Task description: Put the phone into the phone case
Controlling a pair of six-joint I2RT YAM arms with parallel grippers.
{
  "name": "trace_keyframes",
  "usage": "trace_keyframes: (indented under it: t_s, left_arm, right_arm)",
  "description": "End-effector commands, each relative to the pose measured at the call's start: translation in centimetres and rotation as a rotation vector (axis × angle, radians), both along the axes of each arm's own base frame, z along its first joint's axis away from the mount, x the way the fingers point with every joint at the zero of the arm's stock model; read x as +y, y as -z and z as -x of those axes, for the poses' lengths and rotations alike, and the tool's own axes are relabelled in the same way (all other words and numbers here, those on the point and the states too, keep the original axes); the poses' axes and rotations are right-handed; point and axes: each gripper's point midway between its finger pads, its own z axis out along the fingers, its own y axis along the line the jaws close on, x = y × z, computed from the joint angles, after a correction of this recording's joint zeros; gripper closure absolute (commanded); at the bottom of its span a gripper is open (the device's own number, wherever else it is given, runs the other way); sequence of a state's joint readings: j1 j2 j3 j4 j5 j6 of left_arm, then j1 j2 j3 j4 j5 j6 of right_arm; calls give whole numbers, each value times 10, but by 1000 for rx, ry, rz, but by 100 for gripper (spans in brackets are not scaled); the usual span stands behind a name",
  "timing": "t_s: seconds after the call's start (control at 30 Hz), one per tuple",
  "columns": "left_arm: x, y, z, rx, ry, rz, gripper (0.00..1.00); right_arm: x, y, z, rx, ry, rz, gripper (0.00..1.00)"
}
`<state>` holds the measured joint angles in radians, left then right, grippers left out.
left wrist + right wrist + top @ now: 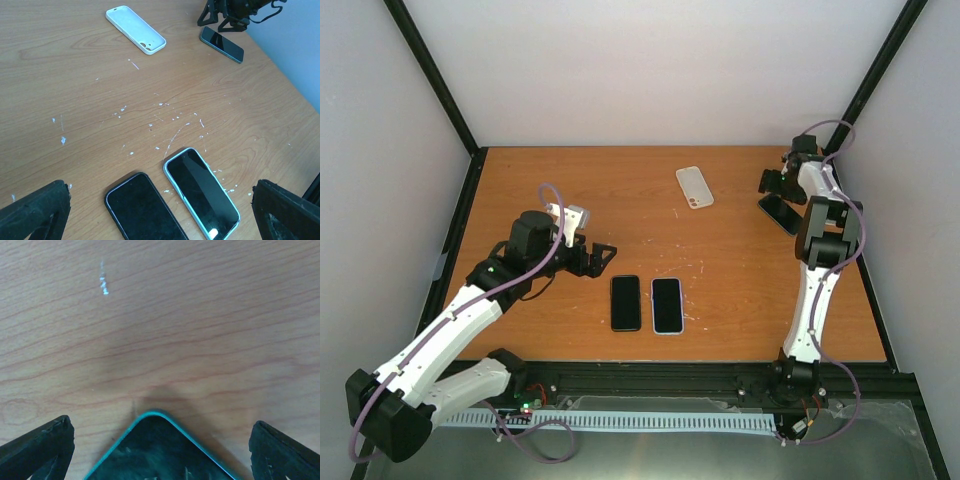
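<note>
Phone case and three phones share a wooden tabletop point(740, 280), and both arms are out over it. The left arm point(450, 330) reaches in from the near left corner, and its left gripper point(603, 259) hangs just left of the two middle phones with the jaws spread wide and nothing between them. The right arm point(815, 290) stands tall along the right edge. Its right gripper point(770, 190) points down at the far-right phone point(780, 212), with the jaws wide apart either side of that phone's teal-edged corner and clear of it. The phone lies flat on the wood. Near the front edge, a dark phone point(625, 302) and a light-rimmed phone point(667, 305) lie side by side, screens up. The white phone case point(694, 187) lies open side up towards the back, well apart from every phone. White flecks point(170, 117) dot the middle.
</note>
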<state>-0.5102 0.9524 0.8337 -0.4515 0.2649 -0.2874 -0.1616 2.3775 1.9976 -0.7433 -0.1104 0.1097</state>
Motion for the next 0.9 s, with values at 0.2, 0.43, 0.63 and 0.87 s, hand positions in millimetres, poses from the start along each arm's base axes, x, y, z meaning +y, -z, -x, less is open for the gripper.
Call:
trace_keyframes:
  t_s: [0.2, 0.43, 0.63, 0.87]
  left_arm:
    - [16, -20, -11, -62, -56, 0, 0]
    - [22, -23, -12, -74, -75, 6, 1]
    - [23, -23, -12, -75, -82, 6, 1]
    - [23, -24, -11, -80, -79, 12, 0]
  right_arm:
    - [55, 15, 2, 5, -88, -196, 10]
    - [113, 11, 60, 46, -127, -253, 14]
    - [161, 25, 140, 156, -156, -268, 16]
    - [150, -10, 161, 93, -135, -127, 26]
